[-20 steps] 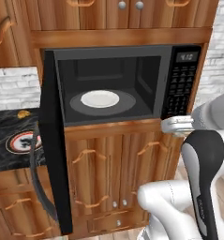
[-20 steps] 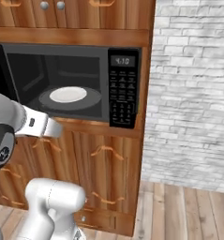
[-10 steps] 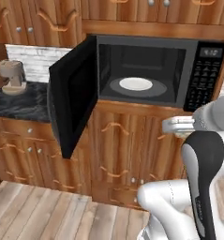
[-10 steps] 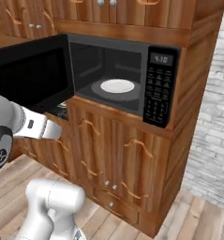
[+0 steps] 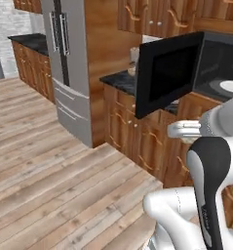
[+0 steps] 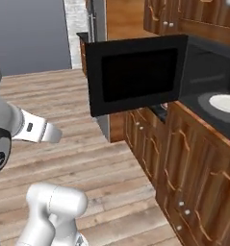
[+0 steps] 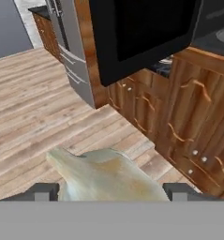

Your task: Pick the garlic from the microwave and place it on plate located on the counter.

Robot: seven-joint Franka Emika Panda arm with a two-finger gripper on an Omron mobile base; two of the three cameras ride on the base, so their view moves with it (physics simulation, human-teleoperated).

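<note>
Gripper (image 7: 106, 191) holds the garlic (image 7: 106, 176) between its fingertips, above the wooden floor (image 7: 43, 112). Microwave (image 6: 203, 91) to the right, door (image 6: 135, 74) swung wide; white plate (image 6: 225, 103) inside.

one garlic (image 7: 108, 176), one microwave (image 6: 150, 77), one white plate (image 6: 225, 103), one fridge (image 5: 69, 63).

Door: the microwave (image 6: 203, 62) door (image 6: 135, 74) swings wide open and sticks out over the floor.
Floor: the wooden floor (image 5: 45, 161) is bare, with lots of room.
Left: a tall fridge (image 5: 67, 63) stands in line with the cabinets.
</note>
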